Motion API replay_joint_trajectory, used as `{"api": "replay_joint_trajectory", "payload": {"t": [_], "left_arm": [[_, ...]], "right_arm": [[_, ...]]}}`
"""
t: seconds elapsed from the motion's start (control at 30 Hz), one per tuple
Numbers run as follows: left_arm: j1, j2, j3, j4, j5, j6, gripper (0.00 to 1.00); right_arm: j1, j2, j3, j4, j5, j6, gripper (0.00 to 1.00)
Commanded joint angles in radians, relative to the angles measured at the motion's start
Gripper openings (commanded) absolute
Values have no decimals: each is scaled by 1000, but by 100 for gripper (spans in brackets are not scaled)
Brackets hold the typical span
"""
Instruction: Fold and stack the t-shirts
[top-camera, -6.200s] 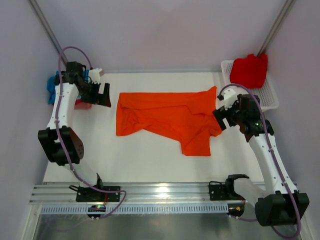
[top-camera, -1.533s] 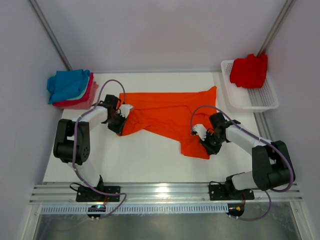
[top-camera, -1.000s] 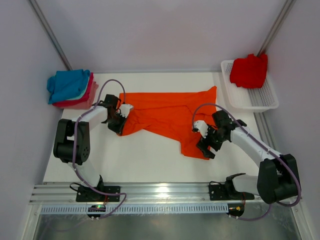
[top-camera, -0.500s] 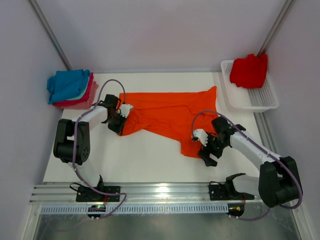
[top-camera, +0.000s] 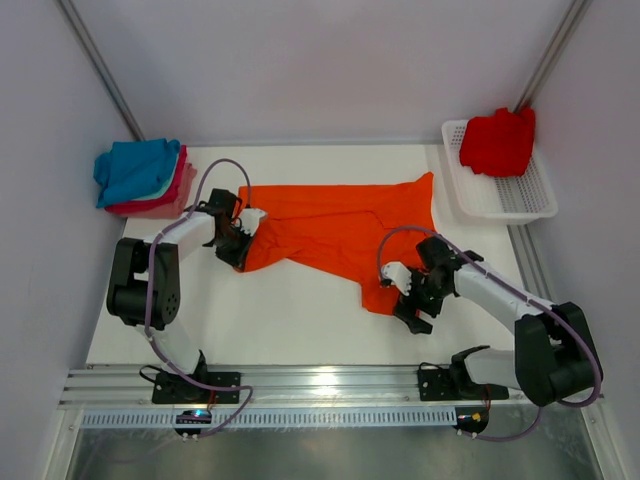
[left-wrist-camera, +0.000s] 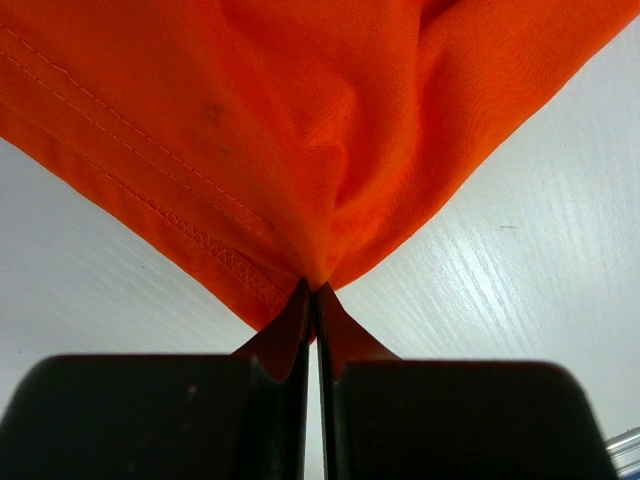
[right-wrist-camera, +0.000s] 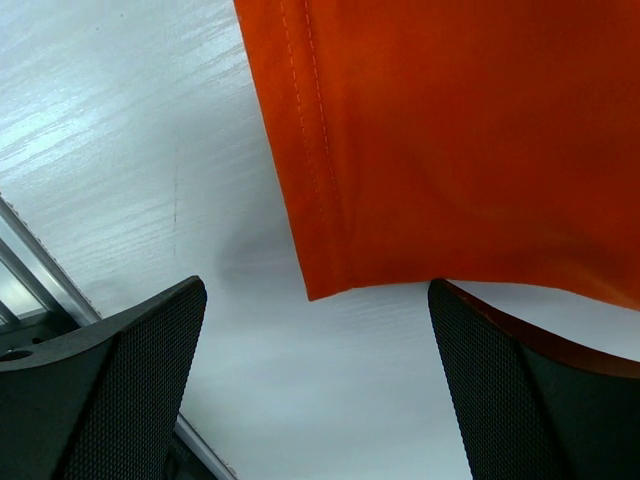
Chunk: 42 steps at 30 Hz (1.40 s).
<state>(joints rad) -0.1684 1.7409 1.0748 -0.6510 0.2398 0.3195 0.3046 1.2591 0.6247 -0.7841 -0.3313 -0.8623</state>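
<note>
Pinching the orange t-shirt (top-camera: 335, 235), spread rumpled across mid-desk, at its left corner with the left gripper (left-wrist-camera: 315, 297), jaws shut tight on cloth. Poising the right gripper (right-wrist-camera: 315, 330) at the near hem corner, jaws wide open, holding nothing. Probably securing corners before the first fold, so next closing squarely on that hem; cannot tell how many layers are pinched, sleeves hard to make out.

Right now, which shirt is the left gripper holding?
The orange t-shirt spread mid-table; the left gripper pinches its corner. The red shirt lies in the basket; the teal and pink stack sits far left.
</note>
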Motion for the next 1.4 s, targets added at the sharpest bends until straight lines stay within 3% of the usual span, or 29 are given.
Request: {"api": "replay_joint_trajectory", "payload": {"t": [0.0, 0.2, 0.33, 0.4, 0.43, 0.53, 0.57, 0.67, 0.93, 1.1, 1.37], "left_arm": [[0, 0, 25, -19, 30, 3, 0], [0, 2, 24, -19, 32, 4, 0], [0, 5, 24, -21, 36, 7, 0], [0, 3, 24, -22, 38, 6, 0], [0, 3, 24, -22, 41, 6, 0], [0, 3, 24, -22, 44, 7, 0], [0, 3, 25, -24, 46, 9, 0], [0, 3, 25, -27, 46, 10, 0], [7, -37, 60, -39, 27, 15, 0], [9, -61, 172, -81, 26, 23, 0], [10, -87, 347, -209, 26, 39, 0]], "right_arm": [[17, 48, 18, 71, 2, 11, 96], [47, 79, 30, 98, 21, 37, 95], [65, 100, 29, 105, 26, 42, 85], [67, 109, 26, 103, 32, 39, 71], [67, 114, 26, 105, 37, 39, 56], [67, 128, 23, 103, 43, 37, 35], [67, 128, 23, 103, 44, 37, 18], [67, 115, 18, 111, 52, 43, 3], [65, -10, 153, 43, 90, 89, 3], [67, -52, 343, 26, 169, 130, 3], [67, -66, 490, 6, 244, 189, 3]]}}
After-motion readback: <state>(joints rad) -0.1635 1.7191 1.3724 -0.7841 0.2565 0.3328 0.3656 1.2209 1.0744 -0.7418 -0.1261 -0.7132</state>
